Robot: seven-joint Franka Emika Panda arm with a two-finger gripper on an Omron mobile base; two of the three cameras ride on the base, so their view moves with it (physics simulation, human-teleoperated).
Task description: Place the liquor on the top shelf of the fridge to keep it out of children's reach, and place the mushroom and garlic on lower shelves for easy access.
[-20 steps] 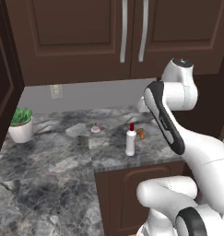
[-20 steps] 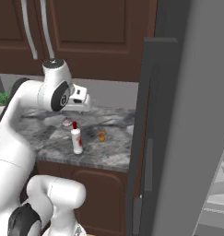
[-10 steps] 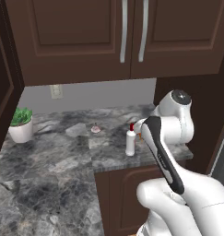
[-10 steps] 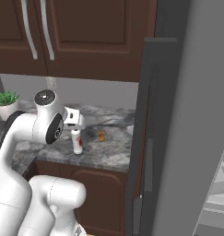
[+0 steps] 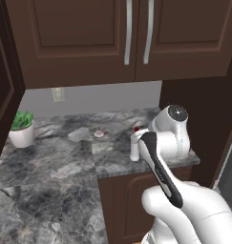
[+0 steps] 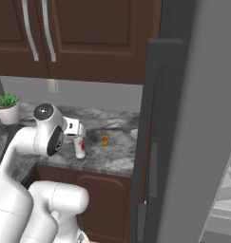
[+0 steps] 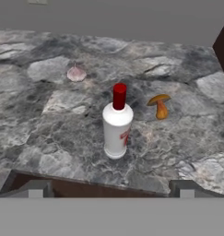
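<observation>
The liquor (image 7: 117,126) stands upright on the counter (image 7: 49,124), straight ahead of the hand and nearest to it. The mushroom (image 7: 160,106) sits just right of it and a little farther off, apart from it. The garlic (image 7: 76,73) lies farther back on the left, well apart from both. Beyond all three, the wall (image 7: 132,20) rises behind the counter.

Dark brown cupboards (image 5: 89,38) with long silver handles (image 5: 129,31) hang over a grey stone table (image 5: 50,162). The wall (image 5: 103,97) behind is grey, with a small socket (image 5: 57,94). A little green plant (image 5: 22,128) sits in a white pot.
</observation>
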